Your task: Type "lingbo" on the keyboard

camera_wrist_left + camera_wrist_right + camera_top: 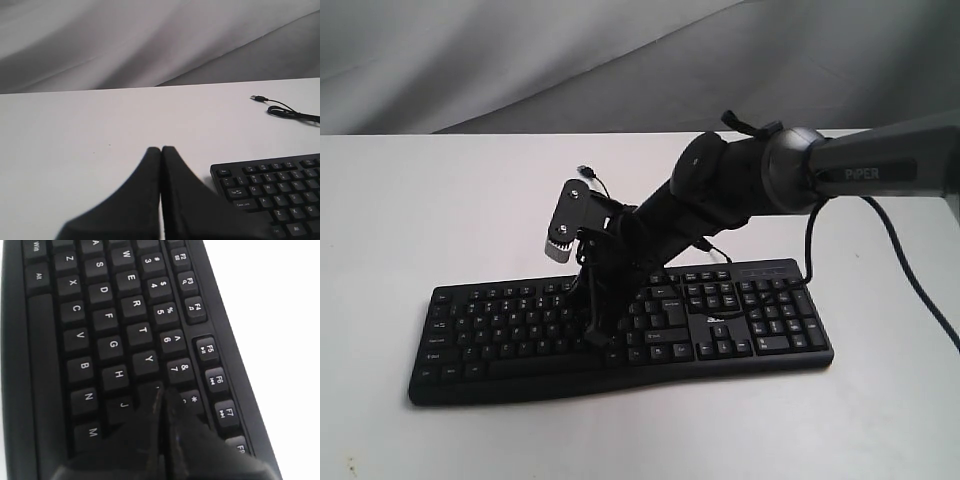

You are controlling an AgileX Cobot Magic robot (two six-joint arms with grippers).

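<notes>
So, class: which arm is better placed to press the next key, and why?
Right. The right gripper, shut, is over the keyboard's letter rows near J; the left gripper, shut, sits off its end above the table.

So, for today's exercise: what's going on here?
The right gripper, shut, points its tips down at the black keyboard, around the letter key next to Y. The left gripper, also shut, is over the white table off the keyboard's Caps Lock end. The USB cable lies unplugged.
</notes>
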